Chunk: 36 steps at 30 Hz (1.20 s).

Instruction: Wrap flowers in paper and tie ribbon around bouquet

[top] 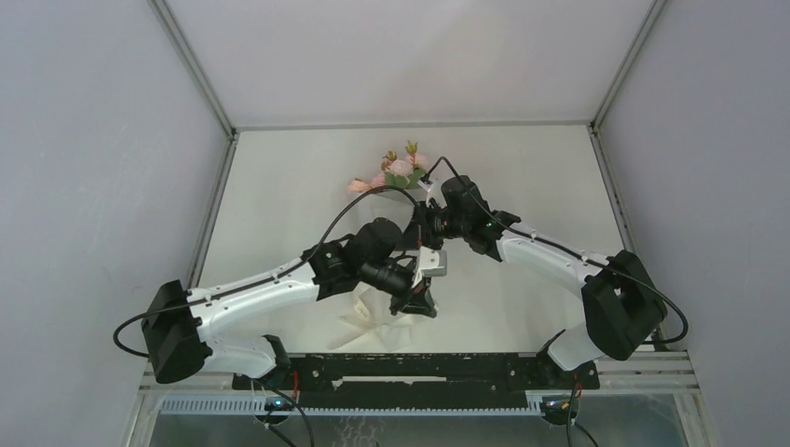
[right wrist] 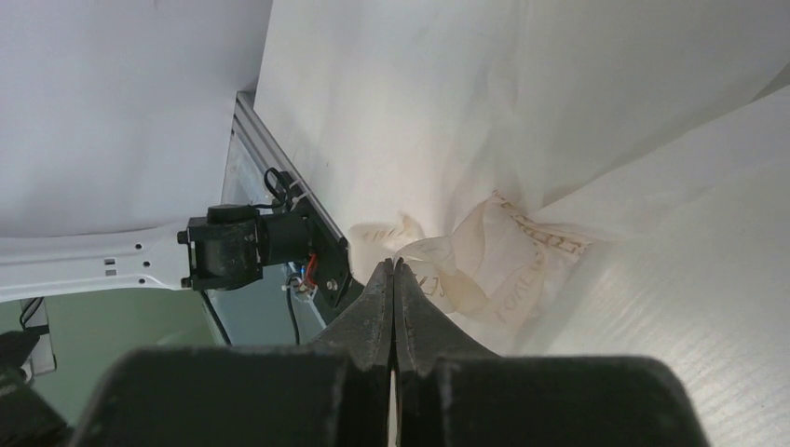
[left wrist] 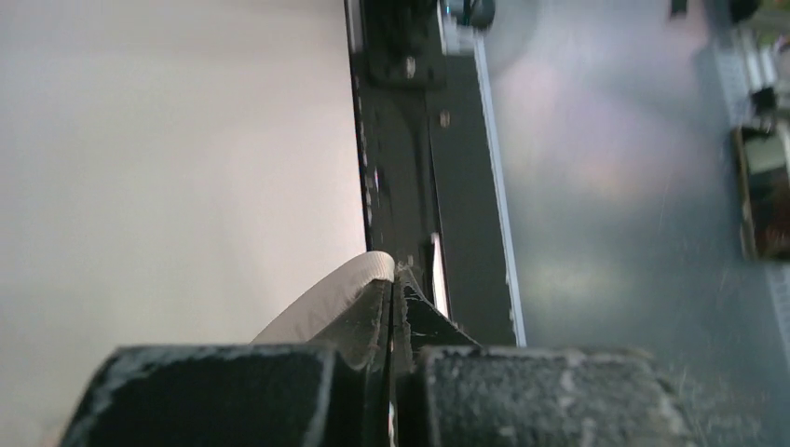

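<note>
The bouquet lies along the middle of the table. Its pink flowers [top: 396, 172] point to the far side, and the off-white paper [top: 373, 321] fans out at the near end, mostly hidden under both arms. My left gripper [top: 415, 303] hovers over the near part, shut on a ribbed cream end of the ribbon [left wrist: 335, 298] that curves out from its tips [left wrist: 395, 275]. My right gripper [top: 421, 228] sits over the bouquet's middle, shut [right wrist: 393, 265]. The lettered ribbon [right wrist: 503, 265], looped against the paper [right wrist: 671, 279], runs into its tips.
The black base rail [left wrist: 410, 186] runs along the table's near edge, just beyond my left fingertips. The left arm's dark joint [right wrist: 224, 247] shows past my right fingertips. Grey enclosure walls [top: 112, 140] stand on both sides and at the back.
</note>
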Available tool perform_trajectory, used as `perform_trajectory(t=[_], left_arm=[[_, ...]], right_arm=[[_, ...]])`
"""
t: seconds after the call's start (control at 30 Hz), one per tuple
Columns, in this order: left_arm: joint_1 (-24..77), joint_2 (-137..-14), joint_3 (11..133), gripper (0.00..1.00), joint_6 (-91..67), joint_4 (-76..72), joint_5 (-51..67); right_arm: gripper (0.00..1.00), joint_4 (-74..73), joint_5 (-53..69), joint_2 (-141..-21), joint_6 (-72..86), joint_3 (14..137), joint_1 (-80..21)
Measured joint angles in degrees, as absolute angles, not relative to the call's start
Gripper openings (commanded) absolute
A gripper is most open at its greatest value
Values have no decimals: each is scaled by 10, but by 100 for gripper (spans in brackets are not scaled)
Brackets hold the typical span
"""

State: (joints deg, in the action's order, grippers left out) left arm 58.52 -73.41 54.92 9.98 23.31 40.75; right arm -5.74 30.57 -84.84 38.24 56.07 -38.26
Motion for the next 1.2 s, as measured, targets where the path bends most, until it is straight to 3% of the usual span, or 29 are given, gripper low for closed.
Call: perform_trajectory(t=[0.27,0.37,0.43,0.57,0.9,1.07,1.2], left_arm=[[618,-750,497,5,-37,-9,397],[622,-754,476,17,-43,-53,373],[621,-753,458,32,-29,-61,353],[621,-749,427,55,27,-25,308],[614,-630,460,78,215,211,208],[576,-493,435,71,208,214,183],[455,-459,420,74,117,180,171]], right_arm=[[0,-58,305,-855,381,561,-377],[0,-58,305,-856,379,561,-376],[0,-58,305,-857,378,561,-376],[0,-63,305,-857,377,561,-376],[0,-77,286,-857,378,561,-399],[0,-79,270,-855,383,561,-419],[0,-88,250,-843,391,561,-435]])
